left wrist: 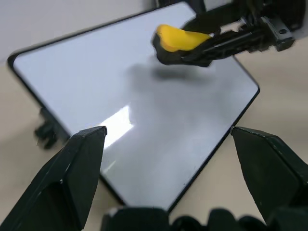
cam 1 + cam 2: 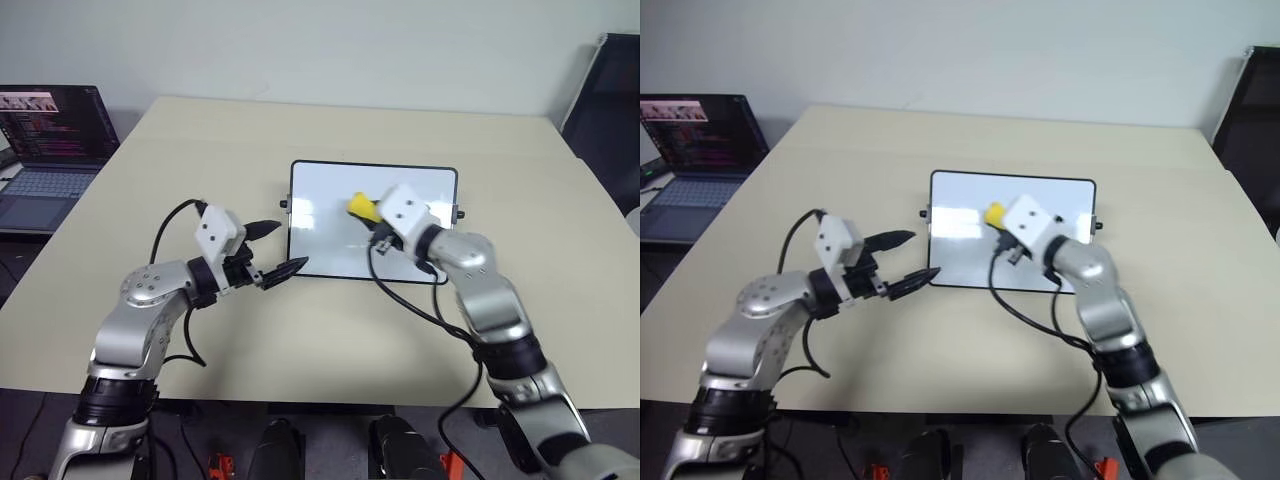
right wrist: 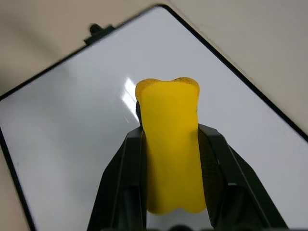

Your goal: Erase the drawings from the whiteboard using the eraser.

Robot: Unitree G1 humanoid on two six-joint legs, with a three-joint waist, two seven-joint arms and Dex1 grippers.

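Yellow eraser (image 3: 172,149) pinched in the right tool (image 2: 372,215) hangs over the whiteboard (image 2: 330,240); left tool (image 2: 272,250) spread at its edge.

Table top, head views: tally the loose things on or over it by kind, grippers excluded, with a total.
Whiteboard: 1
Eraser, yellow, clamped in the right gripper above the board: 1
Laptop, open, off the table, beyond its left edge: 0
Blue marks on the board: 0 visible
Total: 2
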